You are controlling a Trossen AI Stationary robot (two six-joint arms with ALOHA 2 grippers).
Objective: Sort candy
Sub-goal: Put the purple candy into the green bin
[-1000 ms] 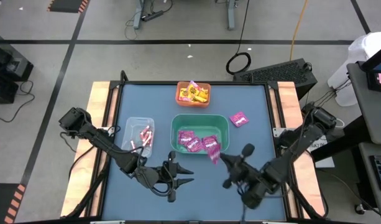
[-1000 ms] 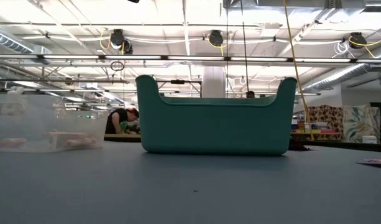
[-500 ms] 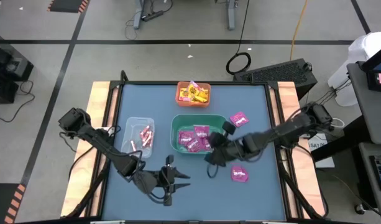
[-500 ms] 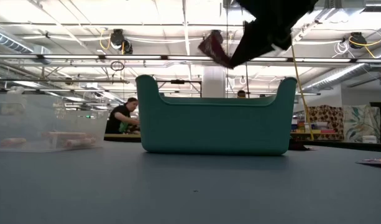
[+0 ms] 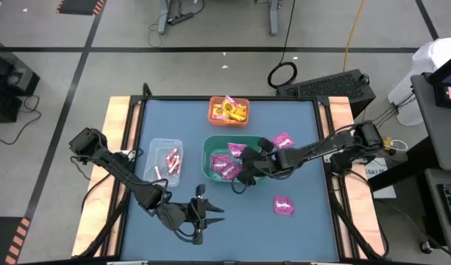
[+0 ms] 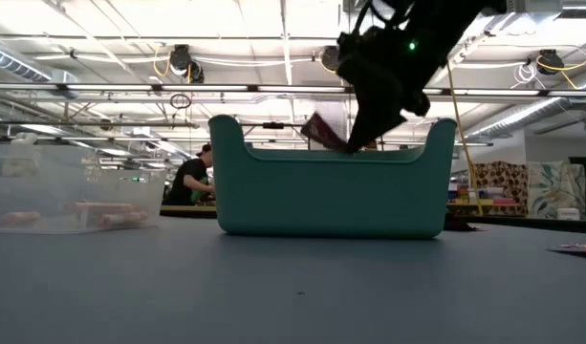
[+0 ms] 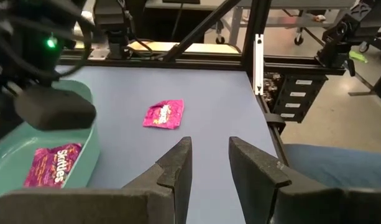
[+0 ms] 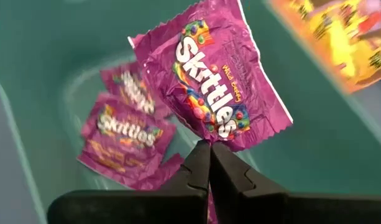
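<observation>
While clenched on a crinkly magenta packet (image 8: 215, 81), the right pincer (image 8: 210, 155) hangs over the smooth green bin (image 5: 210, 147).

**Everything else on and around the table**

The green bin (image 5: 204, 154) sits right under the right gripper (image 5: 238, 172), taking up the middle of the blue table (image 5: 299, 221). The orange bin (image 5: 211, 116) is just past the gripper, by the table's far edge. The clear bin (image 5: 157, 151) is off to the gripper's left, beside the green one. Further out than the gripper, on the floor beyond the table, there's a black box (image 5: 324, 85) and a coiled cable (image 5: 282, 74). In the low view, a person (image 6: 189, 180) is bent over a bench far behind the bins.
</observation>
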